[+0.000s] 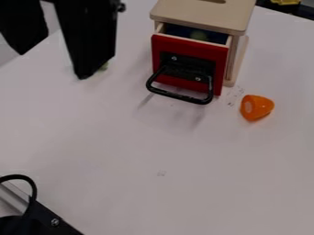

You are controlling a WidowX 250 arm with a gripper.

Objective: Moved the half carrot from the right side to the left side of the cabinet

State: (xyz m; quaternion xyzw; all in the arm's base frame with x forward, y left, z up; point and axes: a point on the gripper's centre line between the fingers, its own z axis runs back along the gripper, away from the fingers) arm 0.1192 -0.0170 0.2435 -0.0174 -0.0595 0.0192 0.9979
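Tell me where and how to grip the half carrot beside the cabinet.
I'd grip the half carrot around its orange middle, bringing the tool down from above. It lies on its side, pale cut face toward the left of the view, so its curved flanks likely offer the better hold. The cabinet stands near it, so the approach should probably stay clear of that side.

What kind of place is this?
Probably a robot lab or workshop, playing with toys. A black robot gripper hangs over a pale table, where there's a little wooden cabinet and an orange half carrot.
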